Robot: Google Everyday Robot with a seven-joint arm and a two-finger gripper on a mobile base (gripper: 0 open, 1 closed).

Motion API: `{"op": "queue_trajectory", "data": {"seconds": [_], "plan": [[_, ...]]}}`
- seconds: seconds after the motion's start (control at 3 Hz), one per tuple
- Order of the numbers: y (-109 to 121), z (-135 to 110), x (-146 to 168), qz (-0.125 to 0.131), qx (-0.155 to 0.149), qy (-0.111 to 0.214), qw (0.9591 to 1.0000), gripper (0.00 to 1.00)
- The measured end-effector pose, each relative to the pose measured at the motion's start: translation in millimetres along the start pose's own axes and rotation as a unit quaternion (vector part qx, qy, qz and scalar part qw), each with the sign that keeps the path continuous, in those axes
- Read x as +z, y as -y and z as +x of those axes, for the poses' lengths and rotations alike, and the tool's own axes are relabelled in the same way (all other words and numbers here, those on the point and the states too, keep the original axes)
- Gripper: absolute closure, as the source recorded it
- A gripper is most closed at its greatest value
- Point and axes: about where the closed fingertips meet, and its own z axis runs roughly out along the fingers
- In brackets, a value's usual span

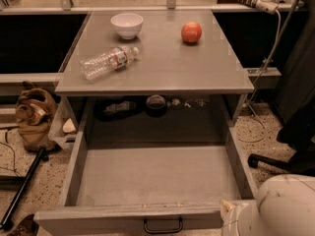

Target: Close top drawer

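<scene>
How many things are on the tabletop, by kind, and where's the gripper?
bowl: 1
bottle: 1
red fruit: 1
total: 3
The gripper is out of view; only the white arm shows, at the open top drawer's front right corner.

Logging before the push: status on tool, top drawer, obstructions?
Tool low right, at the drawer front's right end. Top drawer pulled wide open, a few things at the back inside. Nothing seen blocking its travel.
</scene>
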Motion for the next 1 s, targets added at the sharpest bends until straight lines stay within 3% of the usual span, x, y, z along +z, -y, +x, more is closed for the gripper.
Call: {"op": "queue_trajectory", "data": {"seconds": [1.0], "plan": [[-22, -5, 19, -0.044, -0.004, 0.018, 0.9989, 0.00]]}}
